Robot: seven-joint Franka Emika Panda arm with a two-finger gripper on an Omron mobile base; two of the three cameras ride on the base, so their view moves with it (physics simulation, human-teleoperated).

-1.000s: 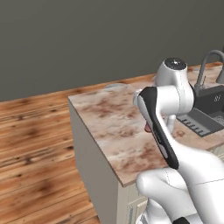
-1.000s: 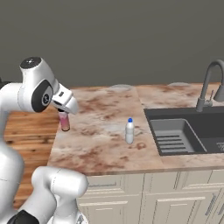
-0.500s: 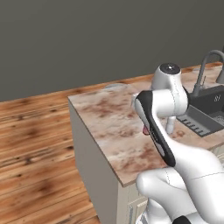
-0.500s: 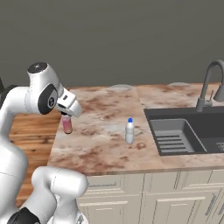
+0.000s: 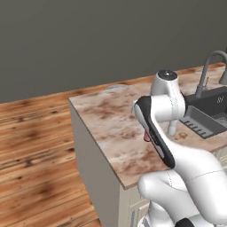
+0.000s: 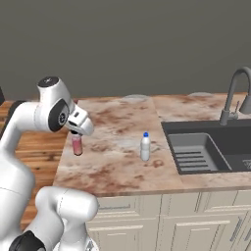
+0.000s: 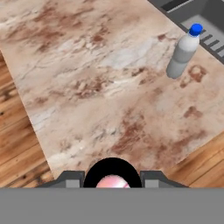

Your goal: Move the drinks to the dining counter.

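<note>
— Lowered since a second ago: the gripper (image 6: 77, 139), carrying the pink bottle (image 6: 77, 145). Over the three right base pictures it has come down from above the tabletop's (image 6: 122, 166) left edge to where the bottle's base is still above the surface.

— Jaws?

— Clenched on the pink bottle near its dark cap, going by the right base view. The hand view gives the cap (image 7: 112, 175) end-on between the finger tips. Bottle upright.

— Item two?

— Whitish bottle with blue cap (image 6: 145, 147). Standing free on the same tabletop, just left of the sink basin (image 6: 211, 147), unchanged in all pictures. Already delivered, on my reading.

— Pink bottle relative to the sink?

— Well left of it, with the whitish bottle between. It sits near the tabletop's left edge, not far from the wood floor (image 5: 35, 146) side.

— Anything else to enter?

— Faucet (image 6: 233, 93) behind the basin, grey, curved. Both are clear of the work.

— What does the descent mean for the task?

— Judgement only: second and last drink is at the point of being set down on the dining counter. Remaining steps are further lowering, release and a straight lift away. Risk: closeness to the edge; a nudge on withdrawal could tip it floorward.
</note>
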